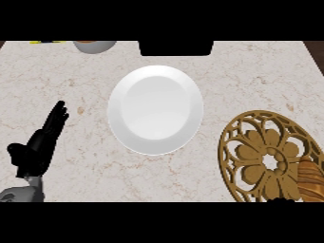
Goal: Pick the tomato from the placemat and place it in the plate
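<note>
Marble-look tabletop [66, 80] seen from steeply above. White plate [155, 109] sits at the middle with nothing on it.

Brown openwork placemat [262, 142] with a flower cutout pattern lies at the lower right, near the plate's right rim but not touching it, and its lower part is cut off by the view's edge.

A croissant [313, 182] shows as an orange-brown ridged lump. It rests on the lower right part of the placemat, partly cut off at the bottom, and is well apart from the plate. Nothing grips it.

Left hand [42, 142] is at the left, over bare tabletop and clear of the plate. Its fingers [56, 116] are straight and released, pointing up and away, and hold nothing. The thumb sticks out to the left. A bit of grey forearm [15, 194] shows at the lower left edge.

Right hand [283, 200]: only a small black sliver shows at the lower edge, over the placemat's visible bottom and left of the croissant. Cannot tell whether it is released or clenched.

Along the far edge there is a bowl [94, 46] at upper left, partly cut off, and a black box [176, 48] at the top middle beyond the plate. A small yellow and blue thing [49, 42] left of the bowl is too cropped to identify.
</note>
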You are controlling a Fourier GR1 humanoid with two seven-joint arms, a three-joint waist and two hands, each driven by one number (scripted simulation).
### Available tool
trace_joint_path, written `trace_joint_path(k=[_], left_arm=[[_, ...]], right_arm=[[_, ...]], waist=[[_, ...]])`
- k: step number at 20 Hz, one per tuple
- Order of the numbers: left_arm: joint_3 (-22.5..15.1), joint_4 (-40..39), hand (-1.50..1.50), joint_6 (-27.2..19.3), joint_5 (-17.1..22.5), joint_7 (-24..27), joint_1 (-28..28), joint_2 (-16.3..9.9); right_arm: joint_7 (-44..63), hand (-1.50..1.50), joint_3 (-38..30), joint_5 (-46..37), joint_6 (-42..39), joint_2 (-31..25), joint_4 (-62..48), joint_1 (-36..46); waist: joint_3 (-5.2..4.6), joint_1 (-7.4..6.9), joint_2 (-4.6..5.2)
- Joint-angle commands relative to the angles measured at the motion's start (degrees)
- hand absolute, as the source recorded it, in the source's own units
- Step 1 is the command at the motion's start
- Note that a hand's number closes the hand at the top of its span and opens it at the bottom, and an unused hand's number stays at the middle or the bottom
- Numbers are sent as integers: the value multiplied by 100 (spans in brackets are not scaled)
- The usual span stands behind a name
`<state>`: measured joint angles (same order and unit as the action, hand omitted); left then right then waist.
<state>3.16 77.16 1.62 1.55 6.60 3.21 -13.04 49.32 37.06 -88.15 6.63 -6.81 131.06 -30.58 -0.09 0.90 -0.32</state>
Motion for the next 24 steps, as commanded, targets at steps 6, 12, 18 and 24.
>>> trace_joint_path(k=[6,12,18,24], left_arm=[[50,160,0,155,75,-74,-56,-28],[157,-505,0,222,-81,555,80,-20],[-11,257,0,123,-69,-224,93,96],[-68,237,0,113,-200,-220,72,86]], right_arm=[[652,150,1054,-1854,-943,658,639,1411],[1682,150,1234,-1345,-1662,676,10,3118],[1860,150,177,166,-1683,677,-947,4542],[1957,150,-378,1257,-686,679,-2543,5554]], waist=[[1,-126,25],[-2,-140,53],[5,-213,57],[10,-245,59]])
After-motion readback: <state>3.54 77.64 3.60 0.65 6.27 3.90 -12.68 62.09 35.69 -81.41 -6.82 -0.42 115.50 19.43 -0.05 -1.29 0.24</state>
